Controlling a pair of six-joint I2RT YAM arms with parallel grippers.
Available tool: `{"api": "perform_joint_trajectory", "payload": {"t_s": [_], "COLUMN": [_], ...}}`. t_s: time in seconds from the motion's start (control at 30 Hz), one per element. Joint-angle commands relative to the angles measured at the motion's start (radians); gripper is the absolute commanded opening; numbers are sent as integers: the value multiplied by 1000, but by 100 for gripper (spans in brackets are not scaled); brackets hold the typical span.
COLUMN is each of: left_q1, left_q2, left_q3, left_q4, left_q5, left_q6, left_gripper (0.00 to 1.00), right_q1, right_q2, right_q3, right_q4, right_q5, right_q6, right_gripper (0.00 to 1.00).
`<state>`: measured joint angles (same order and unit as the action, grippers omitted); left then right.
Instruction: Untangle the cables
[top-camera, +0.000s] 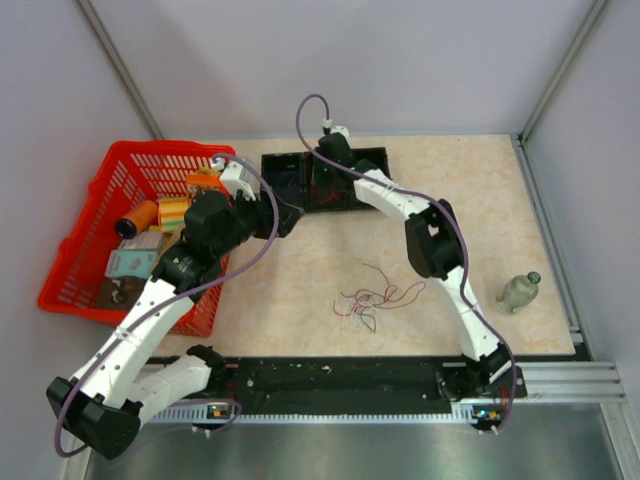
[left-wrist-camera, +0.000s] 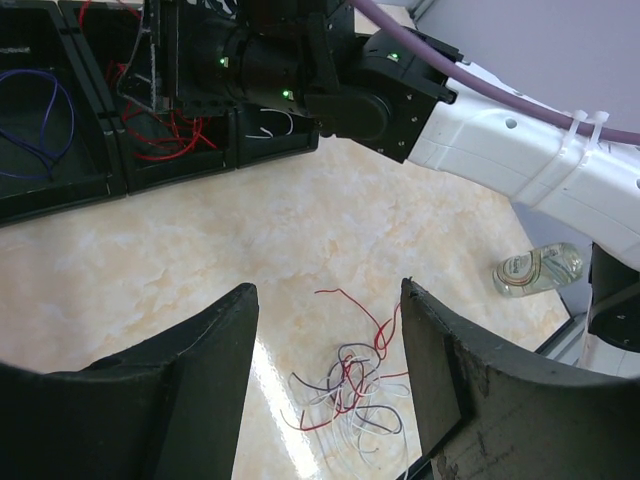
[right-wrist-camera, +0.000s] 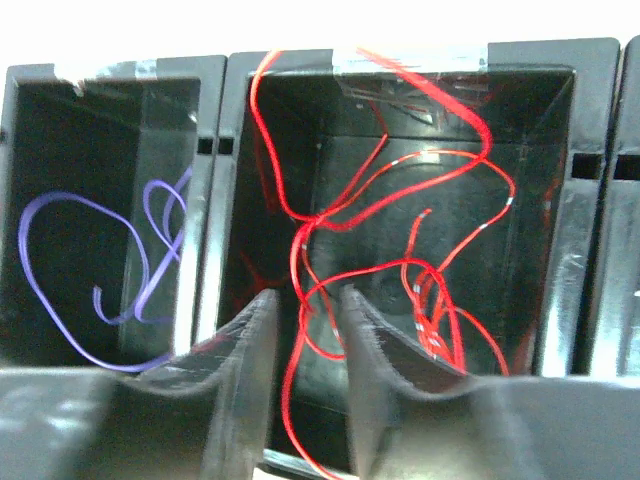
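Observation:
The tangle of cables (top-camera: 378, 297), thin red, white and dark strands, lies on the table right of centre. It also shows in the left wrist view (left-wrist-camera: 350, 395), below and between my left fingers. My left gripper (top-camera: 290, 216) is open and empty, hanging above the table left of the tangle. My right gripper (top-camera: 322, 182) is over the black sorting tray (top-camera: 280, 175). In the right wrist view its jaws (right-wrist-camera: 305, 310) stand slightly apart over the middle compartment of red wires (right-wrist-camera: 400, 240), and one red strand runs loosely through the gap. Purple-blue wire (right-wrist-camera: 90, 270) lies in the left compartment.
A red basket (top-camera: 75, 250) of assorted items stands at the left, beside my left arm. A small clear bottle (top-camera: 520, 291) lies at the right, also seen in the left wrist view (left-wrist-camera: 540, 268). My right arm (left-wrist-camera: 500, 140) stretches across toward the tray.

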<state>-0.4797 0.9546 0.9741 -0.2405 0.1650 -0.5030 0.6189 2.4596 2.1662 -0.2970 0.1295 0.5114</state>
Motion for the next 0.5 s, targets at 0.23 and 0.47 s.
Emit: {"api": "perform_joint_trajectory", "payload": {"t_s": [0.23, 0.47], "left_q1": [-66, -321], "left_q2": [-43, 53], "left_q3": [-38, -129], "left_q4": [15, 67], "left_q5": [-2, -156], "left_q6": [-12, -32], "left_gripper": [64, 64], "right_q1": [7, -15], "right_q2": [-423, -1028], "right_q3": [-153, -970], "right_q4": [-226, -172], "right_q5": [-28, 1], "right_q6": [-152, -1], "right_gripper": [66, 67]}}
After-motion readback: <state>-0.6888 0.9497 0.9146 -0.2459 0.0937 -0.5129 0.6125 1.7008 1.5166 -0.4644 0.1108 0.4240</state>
